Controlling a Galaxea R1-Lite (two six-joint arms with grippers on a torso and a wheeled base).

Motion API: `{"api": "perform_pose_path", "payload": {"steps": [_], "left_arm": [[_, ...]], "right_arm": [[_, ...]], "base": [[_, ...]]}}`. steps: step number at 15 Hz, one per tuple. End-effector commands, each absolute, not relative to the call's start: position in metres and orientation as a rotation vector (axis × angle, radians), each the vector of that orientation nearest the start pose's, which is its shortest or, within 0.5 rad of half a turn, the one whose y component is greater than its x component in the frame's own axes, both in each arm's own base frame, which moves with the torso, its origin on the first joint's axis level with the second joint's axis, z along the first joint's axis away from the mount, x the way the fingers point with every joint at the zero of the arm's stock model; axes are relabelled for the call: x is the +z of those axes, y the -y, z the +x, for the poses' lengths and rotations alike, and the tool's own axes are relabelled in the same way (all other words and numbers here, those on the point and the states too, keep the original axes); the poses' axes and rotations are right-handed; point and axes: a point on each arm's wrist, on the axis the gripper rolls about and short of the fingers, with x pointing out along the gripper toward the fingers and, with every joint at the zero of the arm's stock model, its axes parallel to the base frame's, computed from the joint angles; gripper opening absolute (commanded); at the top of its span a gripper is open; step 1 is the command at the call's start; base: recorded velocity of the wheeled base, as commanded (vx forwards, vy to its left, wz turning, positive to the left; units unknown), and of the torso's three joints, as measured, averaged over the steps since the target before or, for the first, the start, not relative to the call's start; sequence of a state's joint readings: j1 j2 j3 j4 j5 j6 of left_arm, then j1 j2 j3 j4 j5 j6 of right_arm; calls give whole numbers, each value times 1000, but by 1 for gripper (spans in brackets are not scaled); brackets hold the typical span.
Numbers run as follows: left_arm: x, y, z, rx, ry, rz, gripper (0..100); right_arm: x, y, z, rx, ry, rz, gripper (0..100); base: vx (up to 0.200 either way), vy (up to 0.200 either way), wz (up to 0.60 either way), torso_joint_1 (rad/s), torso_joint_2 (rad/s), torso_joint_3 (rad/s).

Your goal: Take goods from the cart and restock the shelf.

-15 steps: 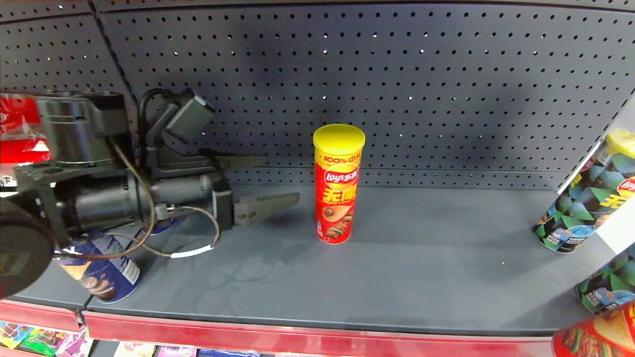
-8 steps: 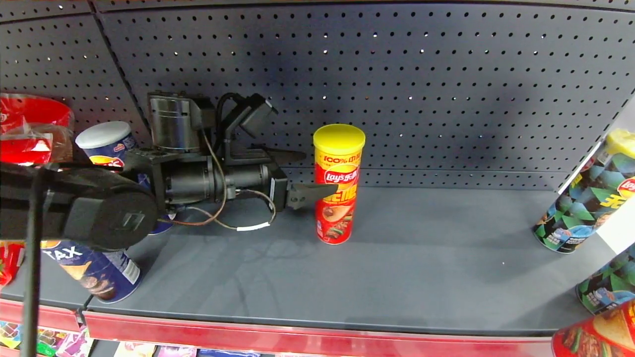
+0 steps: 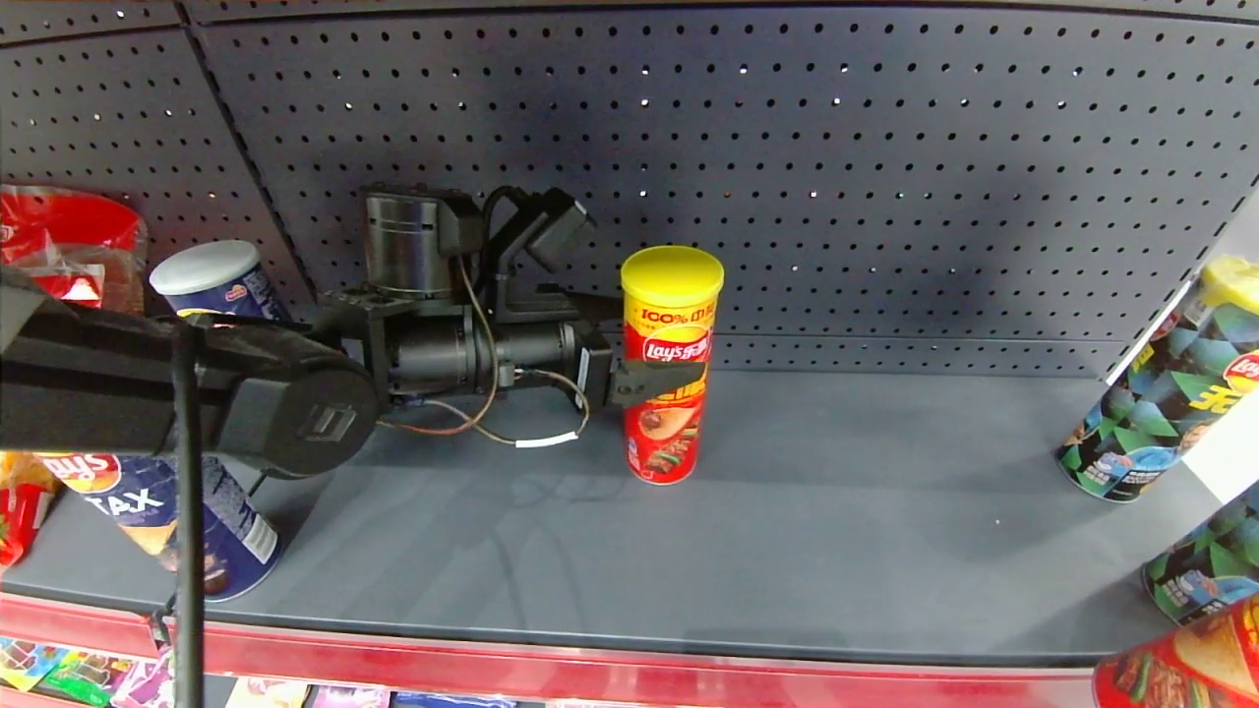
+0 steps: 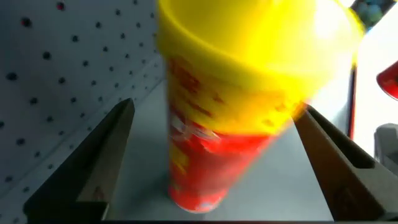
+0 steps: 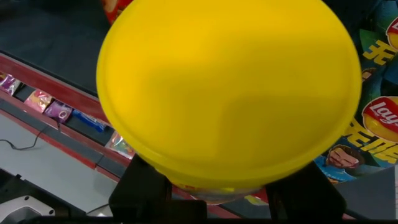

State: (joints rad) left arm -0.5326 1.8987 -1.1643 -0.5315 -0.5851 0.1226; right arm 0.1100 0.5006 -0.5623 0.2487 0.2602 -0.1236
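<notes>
Two items of stock sit well behind the left fingers, back along the arm: a white-lidded blue can (image 3: 211,285) by the pegboard (image 3: 787,147) and a second blue can (image 3: 202,536) near the red front rail (image 3: 590,674), with a red bag (image 3: 59,246) beyond them at the far left.

Left gripper (image 3: 659,339) reaches in level over the shelf (image 3: 836,511), its fingers (image 3: 654,377) spread wide. The red chip can (image 3: 664,393) stands upright on the shelf between them, yellow lid on top. One finger crosses the can's front at mid-height and the other lies behind it on the pegboard side. From the left wrist camera the can (image 4: 230,124) fills the gap of the left gripper (image 4: 216,109), a dark finger on either side (whether the pads actually touch the can, I cannot tell).

Right of those fingers the shelf runs bare to a patterned can (image 3: 1131,423), tilted at the right edge. The right gripper (image 5: 224,193) clasps another red can just beneath its yellow lid (image 5: 230,93), one dark finger (image 5: 143,190) on each side. Patterned cans (image 5: 373,124) lie just beside these fingers.
</notes>
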Motion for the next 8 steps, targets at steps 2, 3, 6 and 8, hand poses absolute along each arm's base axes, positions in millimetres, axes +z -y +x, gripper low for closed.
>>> {"api": "perform_pose_path", "payload": {"steps": [2, 3, 6, 8], "left_arm": [[202, 210, 330, -1114, -135, 94, 100], [202, 212, 334, -1109, -134, 89, 100], [199, 220, 336, -1124, -137, 90, 100], [197, 220, 335, -1132, -145, 88, 0]], "right_arm": [[210, -7, 6, 382, -171, -108, 0], [210, -7, 6, 382, -172, -108, 0], [209, -7, 6, 382, -174, -108, 0], [209, -7, 7, 382, -177, -107, 0]], "base": [[0, 0, 0, 0, 0, 0], [0, 0, 0, 0, 0, 0], [0, 0, 0, 0, 0, 0], [0, 0, 0, 0, 0, 0]]}}
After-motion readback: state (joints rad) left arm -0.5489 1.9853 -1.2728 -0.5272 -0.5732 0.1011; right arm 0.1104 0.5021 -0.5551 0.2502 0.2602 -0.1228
